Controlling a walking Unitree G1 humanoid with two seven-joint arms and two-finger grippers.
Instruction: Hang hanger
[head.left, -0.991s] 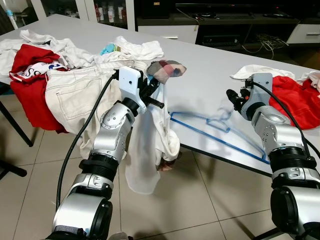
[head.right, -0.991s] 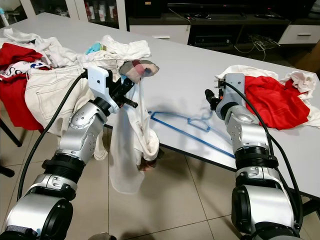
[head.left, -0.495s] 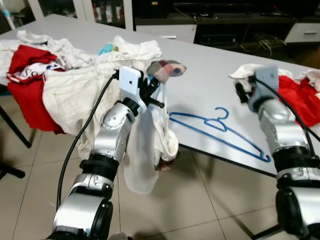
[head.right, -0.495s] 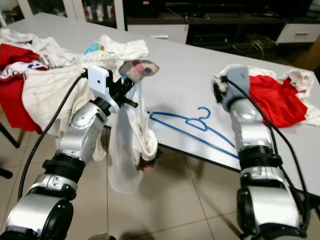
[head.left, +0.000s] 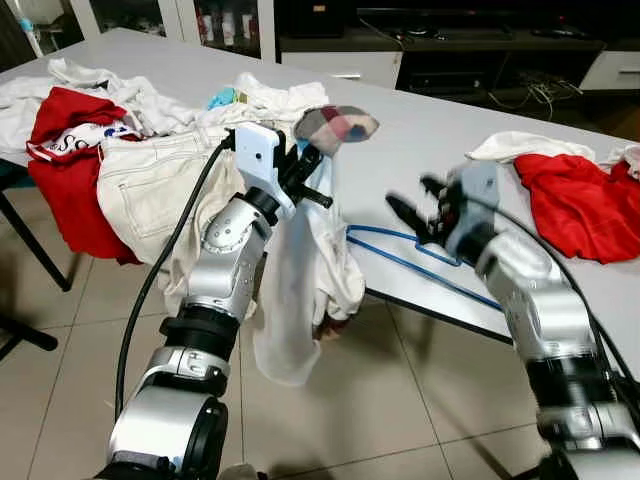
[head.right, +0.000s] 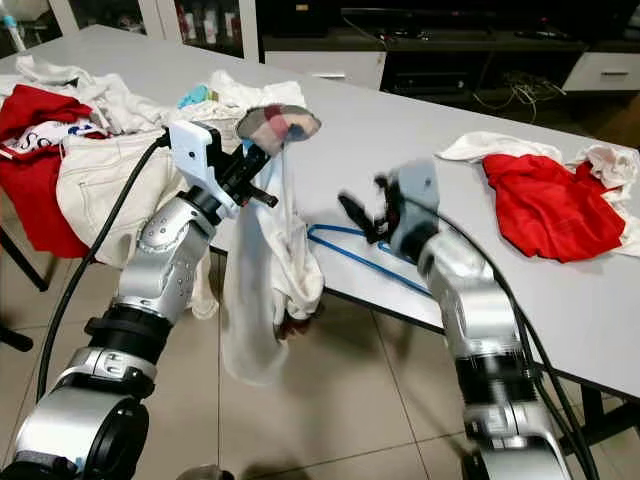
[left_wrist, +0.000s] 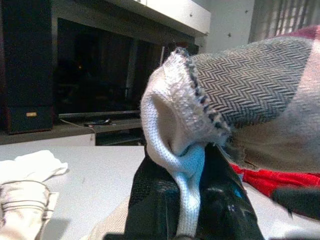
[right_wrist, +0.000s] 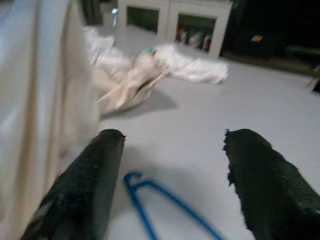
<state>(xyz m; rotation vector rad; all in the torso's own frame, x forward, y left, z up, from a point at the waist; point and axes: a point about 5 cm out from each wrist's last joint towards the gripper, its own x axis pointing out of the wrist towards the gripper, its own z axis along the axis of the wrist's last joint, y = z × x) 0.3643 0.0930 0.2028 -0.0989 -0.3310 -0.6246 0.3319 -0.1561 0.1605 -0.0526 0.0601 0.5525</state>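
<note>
One blue hanger (head.left: 415, 252) lies flat on the grey worktop (head.left: 420, 150), near its front edge, just below and ahead of the right gripper (right_wrist: 170, 172). That gripper is released: its two black fingers (right_wrist: 82, 185) stand well apart, hovering above the hanger's hook end without touching it. In the eye views the right gripper is blurred.

The left gripper (head.left: 305, 180) is raised to the left of the hanger and is clenched on one white garment (head.left: 300, 290). The cloth is pinched between its fingers, as the left wrist view shows, with a grey herringbone and checked patch (left_wrist: 250, 80) bunched over the fingertips. The rest of the garment hangs down from the gripper past the worktop edge toward the tiled floor (head.left: 400, 400).

Left of the left gripper, at the worktop's end, lies a heap of clothes: one cream pair of jeans (head.left: 150, 185), one red garment (head.left: 65, 150) with dark lettering on a white patch, and several white pieces (head.left: 100, 85) behind them. Right of the right gripper sits a second, smaller heap: one red garment (head.left: 580, 200) with a white piece (head.left: 505, 145) beside it.

Beyond the worktop, a dark cabinet (head.left: 480, 50) runs along the wall
</note>
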